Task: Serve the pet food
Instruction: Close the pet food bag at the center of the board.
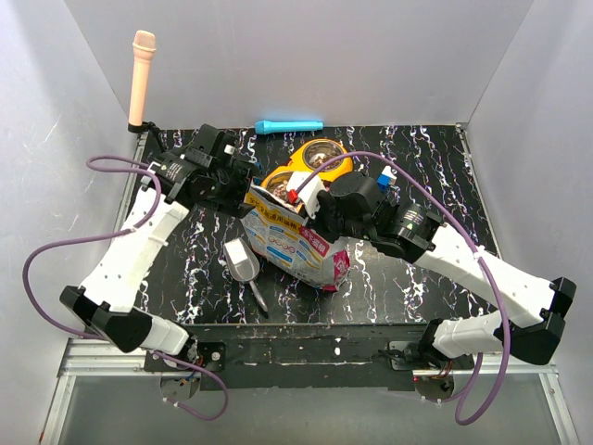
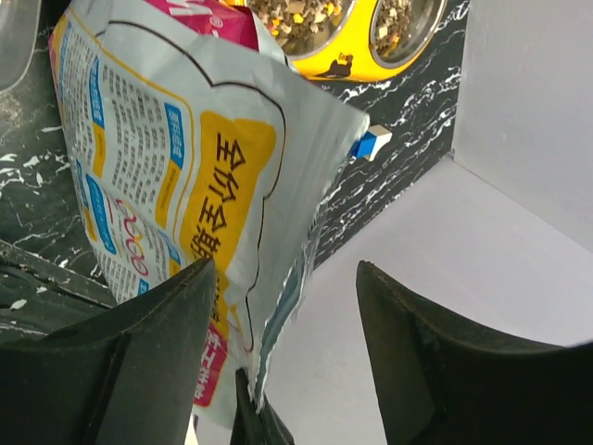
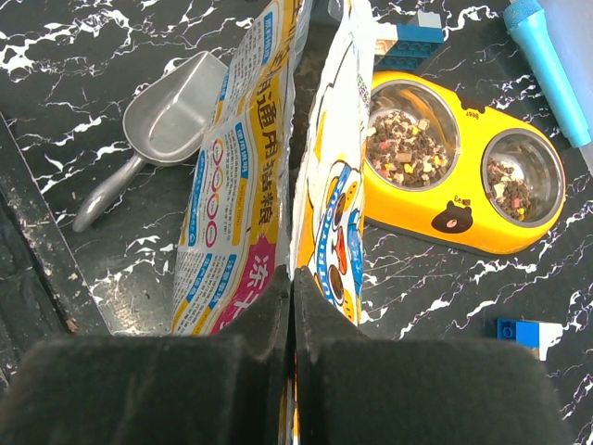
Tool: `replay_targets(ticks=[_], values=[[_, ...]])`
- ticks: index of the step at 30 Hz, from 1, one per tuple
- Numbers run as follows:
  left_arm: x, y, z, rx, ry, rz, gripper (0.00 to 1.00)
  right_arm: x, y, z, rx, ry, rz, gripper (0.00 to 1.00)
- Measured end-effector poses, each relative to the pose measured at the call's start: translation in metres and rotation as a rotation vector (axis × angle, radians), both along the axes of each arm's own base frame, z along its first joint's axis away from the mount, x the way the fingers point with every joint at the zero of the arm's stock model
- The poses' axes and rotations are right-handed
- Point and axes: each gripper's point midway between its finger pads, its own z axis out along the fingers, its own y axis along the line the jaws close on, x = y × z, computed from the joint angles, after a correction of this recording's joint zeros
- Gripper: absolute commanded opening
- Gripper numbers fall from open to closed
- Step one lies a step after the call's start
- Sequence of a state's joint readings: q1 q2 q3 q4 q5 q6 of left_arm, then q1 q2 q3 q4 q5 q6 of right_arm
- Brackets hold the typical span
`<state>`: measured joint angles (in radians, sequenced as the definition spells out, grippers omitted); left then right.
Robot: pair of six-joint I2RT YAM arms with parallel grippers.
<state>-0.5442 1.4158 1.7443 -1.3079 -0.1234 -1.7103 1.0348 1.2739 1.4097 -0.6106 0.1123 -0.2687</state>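
We see our right end effector point(image 3: 293, 283) pressed together, pinching the food bag point(image 3: 232, 185) by its edge, our left end effector point(image 2: 285, 269) spread wide around another bag edge, the pet food point(image 3: 406, 148) in the yellow bowl point(image 3: 408, 215) on the bench point(image 3: 93, 56), just past the bag, apart from both end effectors

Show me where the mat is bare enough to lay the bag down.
Bare: the front-right mat between the bag and the right arm, and the back-right corner past the bowl. A narrower strip lies left of the scoop. The centre is crowded: bag, bowl and scoop sit close together.
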Motion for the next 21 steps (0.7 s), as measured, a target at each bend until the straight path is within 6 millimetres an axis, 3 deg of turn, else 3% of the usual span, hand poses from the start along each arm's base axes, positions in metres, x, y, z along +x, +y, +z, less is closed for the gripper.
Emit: replay_targets(ticks=[5, 8, 9, 12, 13, 17, 21], values=[[0.011, 0.002, -0.017, 0.038, 0.014, -0.024, 0.45, 0.0, -0.001, 0.0, -0.006, -0.004, 0.004, 0.01], [0.016, 0.002, -0.024, 0.057, 0.015, -0.045, 0.12, 0.0, -0.001, -0.001, -0.009, -0.004, 0.005, 0.03], [0.018, 0.001, -0.025, 0.061, 0.012, -0.054, 0.01, -0.001, -0.001, -0.001, -0.01, -0.002, 0.005, 0.08], [0.019, 0.001, -0.027, 0.073, 0.008, -0.09, 0.0, -0.001, -0.001, -0.001, -0.01, 0.012, -0.007, 0.4], [0.019, 0.001, -0.027, 0.076, 0.006, -0.095, 0.0, -0.001, -0.001, -0.001, -0.01, 0.026, -0.016, 0.58], [0.016, 0.0, -0.027, 0.075, 0.019, -0.107, 0.0, 0.003, 0.014, 0.011, 0.015, 0.065, -0.026, 0.62], [0.018, 0.0, -0.026, 0.1, 0.027, -0.14, 0.0, 0.015, 0.039, 0.013, 0.02, 0.088, -0.031, 0.55]])
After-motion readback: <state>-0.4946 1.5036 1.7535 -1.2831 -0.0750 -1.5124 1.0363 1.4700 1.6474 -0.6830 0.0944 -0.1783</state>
